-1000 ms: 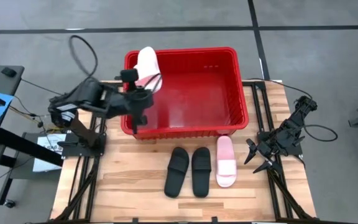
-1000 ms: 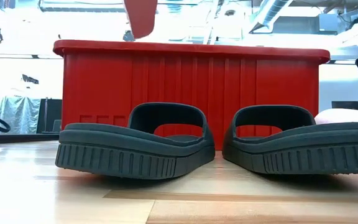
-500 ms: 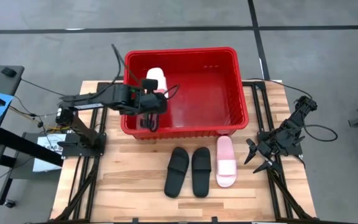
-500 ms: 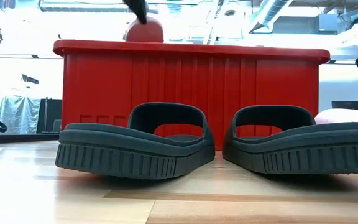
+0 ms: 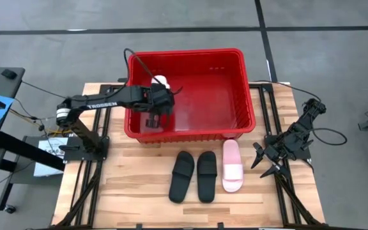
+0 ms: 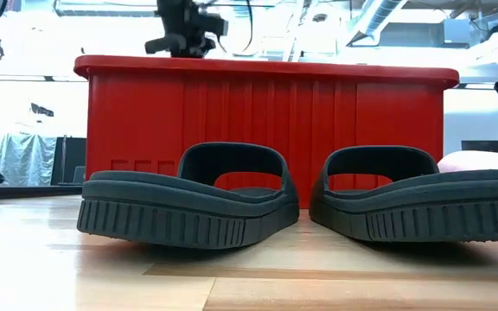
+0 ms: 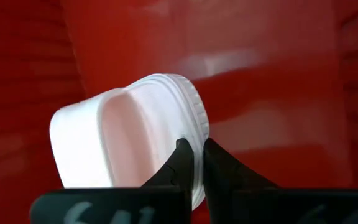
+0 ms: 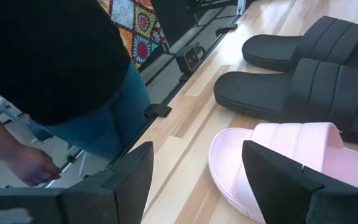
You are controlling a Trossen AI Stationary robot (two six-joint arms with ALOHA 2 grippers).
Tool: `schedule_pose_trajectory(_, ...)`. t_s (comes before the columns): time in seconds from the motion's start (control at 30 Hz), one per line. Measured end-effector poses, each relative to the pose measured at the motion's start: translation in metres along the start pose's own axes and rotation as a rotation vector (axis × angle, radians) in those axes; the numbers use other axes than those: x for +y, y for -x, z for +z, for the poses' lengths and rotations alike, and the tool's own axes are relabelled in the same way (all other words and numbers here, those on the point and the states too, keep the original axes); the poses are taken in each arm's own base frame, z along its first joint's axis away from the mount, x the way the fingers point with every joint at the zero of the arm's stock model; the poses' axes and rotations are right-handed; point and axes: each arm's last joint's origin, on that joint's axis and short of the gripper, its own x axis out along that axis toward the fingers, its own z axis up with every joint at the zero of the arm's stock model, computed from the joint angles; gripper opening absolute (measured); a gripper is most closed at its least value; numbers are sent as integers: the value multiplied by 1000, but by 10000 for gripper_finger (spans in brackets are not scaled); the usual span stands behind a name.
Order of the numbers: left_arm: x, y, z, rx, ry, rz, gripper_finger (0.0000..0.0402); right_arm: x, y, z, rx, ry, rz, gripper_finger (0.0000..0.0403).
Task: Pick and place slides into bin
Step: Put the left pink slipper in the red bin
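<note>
High view: left gripper (image 5: 160, 102) is now down inside the bin (image 5: 235, 61), at its left side; a second ago it was up over the bin's far-left corner with the pale slide lifted clear of the rim. Only a small bit of that white slide (image 5: 161, 80) shows past the arm now. Two black slides (image 5: 195, 176) and one pink slide (image 5: 232, 166) lie side by side on the table (image 5: 126, 191), near side of the bin, unmoved. Right gripper (image 5: 265, 161) waits at the table's right edge, same spot as before.

Low view: slide sole that stuck up above the bin rim earlier is gone below it; only the left arm's wrist (image 6: 182, 26) shows over the rim. Black slides fill the foreground.

Left wrist view: fingers (image 7: 184, 163) pinched together on the white slide's edge; slide is tilted over the red floor, probably not resting flat yet, hard to tell.

Right wrist view: fingers (image 8: 135, 177) spread wide, holding nothing, pink slide just beyond them. A person (image 8: 55, 68) stands beside the table.
</note>
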Motion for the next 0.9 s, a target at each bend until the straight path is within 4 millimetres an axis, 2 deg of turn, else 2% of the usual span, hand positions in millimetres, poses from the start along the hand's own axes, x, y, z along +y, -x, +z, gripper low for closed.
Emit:
schedule_pose_trajectory(0.27, -1, -47, -19, 22, -13, -72, 0, 0, 0, 0, 2, 0, -1, 240)
schedule_pose_trajectory(0.47, -1, -69, -30, 30, -31, -70, 0, 0, 0, -1, 7, 1, -3, 240)
schedule_pose_trajectory(0.7, -8, -85, -45, 69, -24, -137, 0, 0, 0, -1, 6, 0, -3, 240)
schedule_pose_trajectory(0.9, -15, -90, -46, 48, -27, -190, 0, 0, 0, -1, 6, 0, -3, 240)
